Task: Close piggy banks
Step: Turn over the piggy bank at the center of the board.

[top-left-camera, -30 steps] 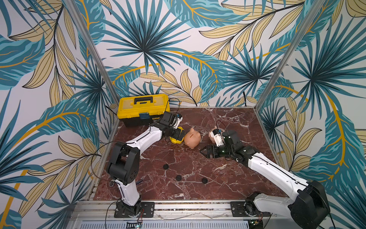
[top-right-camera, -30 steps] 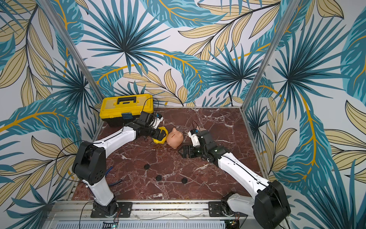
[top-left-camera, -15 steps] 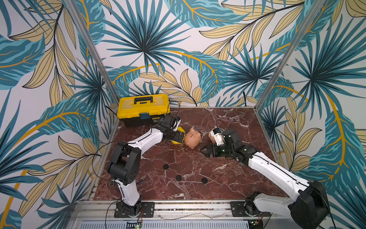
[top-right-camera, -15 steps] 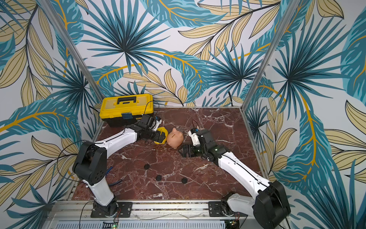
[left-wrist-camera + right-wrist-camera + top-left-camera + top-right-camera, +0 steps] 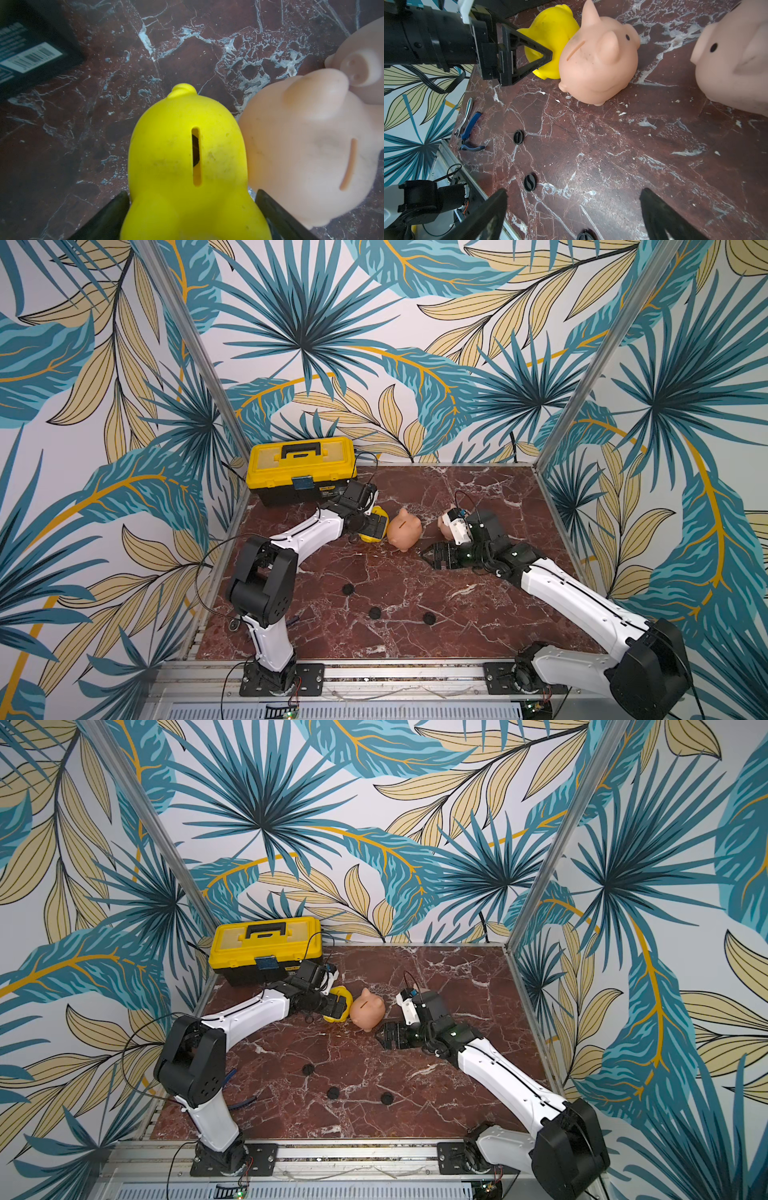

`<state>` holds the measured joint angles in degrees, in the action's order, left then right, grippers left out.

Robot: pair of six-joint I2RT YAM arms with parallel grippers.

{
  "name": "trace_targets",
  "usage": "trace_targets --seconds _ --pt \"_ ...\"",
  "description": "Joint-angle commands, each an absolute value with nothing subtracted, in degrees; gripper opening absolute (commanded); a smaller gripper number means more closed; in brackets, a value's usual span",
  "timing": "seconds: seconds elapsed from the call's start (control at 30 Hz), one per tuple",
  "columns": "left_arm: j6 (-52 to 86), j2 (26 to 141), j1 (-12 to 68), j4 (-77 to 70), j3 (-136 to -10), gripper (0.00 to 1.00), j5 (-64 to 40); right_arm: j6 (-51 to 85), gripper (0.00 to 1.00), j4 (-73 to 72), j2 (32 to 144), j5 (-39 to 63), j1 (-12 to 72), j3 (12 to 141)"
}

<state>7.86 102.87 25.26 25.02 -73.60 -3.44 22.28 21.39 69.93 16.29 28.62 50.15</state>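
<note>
Yellow pig point(image 5: 176, 166) in left jaws, touching peach pig point(image 5: 291, 145); right jaws apart.

Left claw point(image 5: 375, 526) at yellow piggy bank point(image 5: 381, 515), peach piggy bank point(image 5: 404, 526) touching beside it.

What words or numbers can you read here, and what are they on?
Nothing reads clearly.
Barcode sticker on the toolbox: print too blurred to read.
Yellow label on the toolbox front: too small to read.
Black disc: a curvy mark like "S", perhaps only a groove.
Yellow piggy bank, peach piggy bank, pink piggy bank: no words.
</note>
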Motion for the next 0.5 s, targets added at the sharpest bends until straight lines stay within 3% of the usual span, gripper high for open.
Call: trace_targets --seconds 0.0,0.17,0.47 --pt "7.8 102.4 25.5 23.2 -71.9 0.9 -3.0 22.8 0.98 20.4 71.1 15.2 29.0 49.4" --pt "7.9 102.6 25.5 23.1 -72.0 0.81 -3.9 23.4 0.95 19.9 72.8 15.5 29.0 49.8" --pt "8.8 100.7 25.5 23.1 -70.9 0.79 -5.4 25.2 0.94 17.0 74.2 15.6 29.6 49.6"
